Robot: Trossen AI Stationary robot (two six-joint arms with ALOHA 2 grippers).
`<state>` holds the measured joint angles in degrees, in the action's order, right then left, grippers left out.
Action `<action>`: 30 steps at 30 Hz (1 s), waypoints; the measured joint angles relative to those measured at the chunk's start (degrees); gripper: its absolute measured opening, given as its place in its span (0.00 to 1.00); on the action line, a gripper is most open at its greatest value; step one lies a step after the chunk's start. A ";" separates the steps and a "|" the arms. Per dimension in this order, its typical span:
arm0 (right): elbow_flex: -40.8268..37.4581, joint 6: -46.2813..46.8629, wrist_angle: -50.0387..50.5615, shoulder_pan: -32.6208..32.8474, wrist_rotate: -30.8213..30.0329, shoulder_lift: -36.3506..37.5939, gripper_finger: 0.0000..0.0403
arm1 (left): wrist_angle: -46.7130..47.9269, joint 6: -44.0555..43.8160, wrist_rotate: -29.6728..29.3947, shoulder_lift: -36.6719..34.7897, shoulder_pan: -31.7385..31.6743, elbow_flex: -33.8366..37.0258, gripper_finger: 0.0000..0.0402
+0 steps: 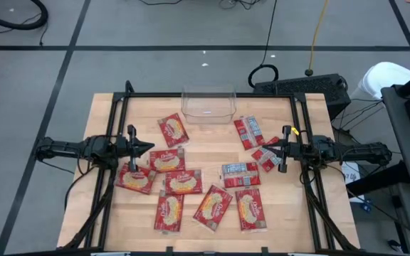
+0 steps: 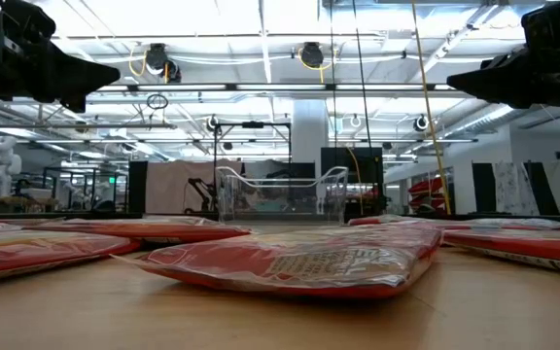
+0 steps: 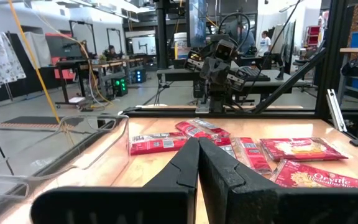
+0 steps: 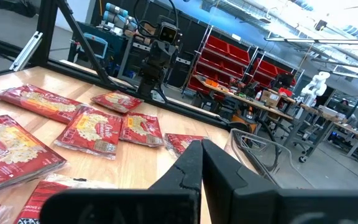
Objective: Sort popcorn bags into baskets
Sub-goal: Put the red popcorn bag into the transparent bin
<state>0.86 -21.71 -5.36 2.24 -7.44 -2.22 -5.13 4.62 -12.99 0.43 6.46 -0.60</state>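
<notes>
Both arms hover off the table, nothing gripped: left gripper (image 1: pixel 148 148) at the left edge, right gripper (image 1: pixel 267 148) at the right edge, fingers pinched together. Bags (image 1: pixel 184 182) lie scattered mid-table toward the front edge; bin (image 1: pixel 208 104) sits unfilled at the back edge. Best start: spread fingers, drop onto a non-overlapped bag, pinch its edge.

In the low view the nearest popcorn bag (image 2: pixel 299 262) blocks most packets behind it, and both arms are cut off by the top edge. Print on the bags is too small to read from above.
</notes>
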 joint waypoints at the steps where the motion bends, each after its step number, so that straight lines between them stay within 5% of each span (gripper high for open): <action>1: -0.02 0.00 -0.04 0.02 0.02 -0.02 0.00 | -1.10 -0.13 0.02 0.00 0.00 0.02 0.04; 5: -0.01 0.58 -0.20 0.01 0.12 0.00 0.00 | -0.19 -4.07 0.01 0.21 0.00 -3.46 0.04; 11: 0.00 8.58 -0.20 0.02 0.12 0.00 0.00 | 10.98 -9.31 0.04 5.83 0.00 -17.73 0.04; 23: -0.01 29.79 0.02 0.01 0.06 -0.01 0.00 | 38.14 -9.77 -0.40 31.32 0.01 -57.87 0.04; 30: 0.00 38.16 0.02 0.02 0.06 -0.01 0.00 | 47.35 -8.08 -0.73 43.13 0.02 -64.72 0.04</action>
<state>0.86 16.44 -5.34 2.26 -7.39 -2.23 42.22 -3.45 -13.73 43.55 6.48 -65.32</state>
